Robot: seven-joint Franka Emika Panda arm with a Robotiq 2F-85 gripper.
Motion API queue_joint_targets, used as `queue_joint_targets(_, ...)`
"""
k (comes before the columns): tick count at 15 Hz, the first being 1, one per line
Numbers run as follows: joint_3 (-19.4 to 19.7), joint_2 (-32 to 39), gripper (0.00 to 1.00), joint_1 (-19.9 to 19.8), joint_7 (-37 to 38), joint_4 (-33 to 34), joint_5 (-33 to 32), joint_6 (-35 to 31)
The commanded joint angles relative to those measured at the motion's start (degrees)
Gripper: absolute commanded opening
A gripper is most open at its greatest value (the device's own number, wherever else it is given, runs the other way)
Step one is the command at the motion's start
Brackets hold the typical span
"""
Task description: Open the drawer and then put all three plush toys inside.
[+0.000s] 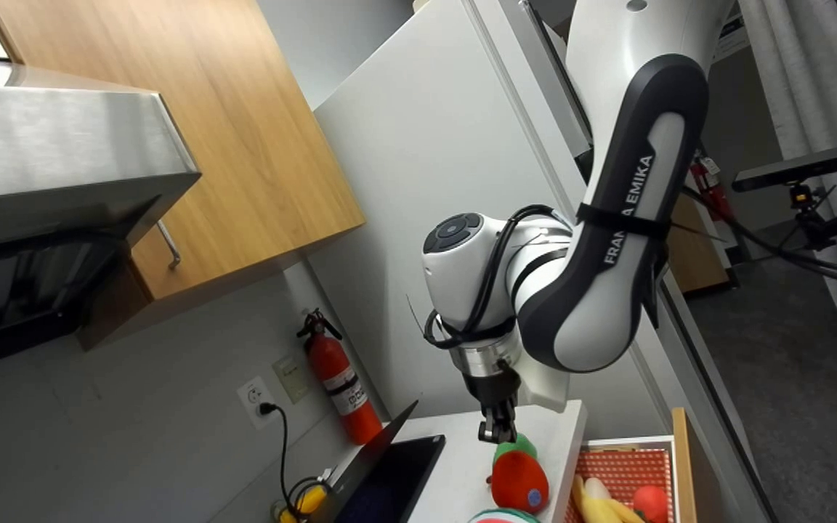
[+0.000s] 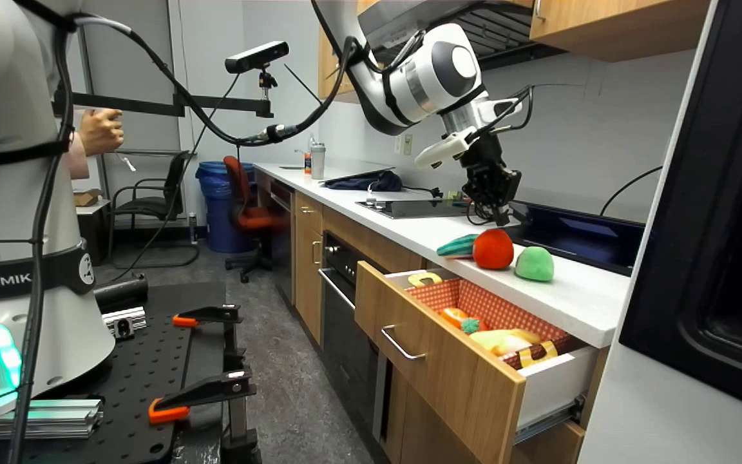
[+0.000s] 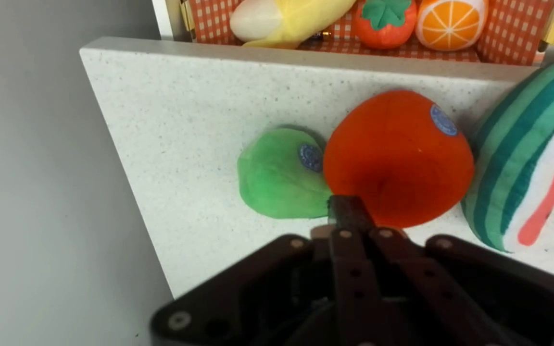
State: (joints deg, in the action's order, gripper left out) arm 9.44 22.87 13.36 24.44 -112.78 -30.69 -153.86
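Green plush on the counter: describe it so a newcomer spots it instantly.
Find the white counter above the open drawer. Along that edge, in a row, sit a striped watermelon slice, a round red toy and, at the end, the green toy. It's smaller than the red toy and, unlike the slice, has no stripes.

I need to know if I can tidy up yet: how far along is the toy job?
Done: the drawer is open. In hand: nothing; the gripper looks shut and empty above the counter. Left: the green toy, red toy and watermelon toy lie on the counter, so all three seem left to put in.
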Motion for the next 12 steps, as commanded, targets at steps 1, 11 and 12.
queue_joint_targets(1, 1.1, 1.2, 0.0, 1.4, 2.4, 2.0, -1.3, -3.0)
queue_joint_targets(11, 0.7, 4.8, 0.0, 1.1, 0.8, 4.8, 2.5, -6.9)
queue_joint_targets(12, 0.7, 5.1, 0.0, 1.1, 0.7, 4.9, 3.1, -6.7)
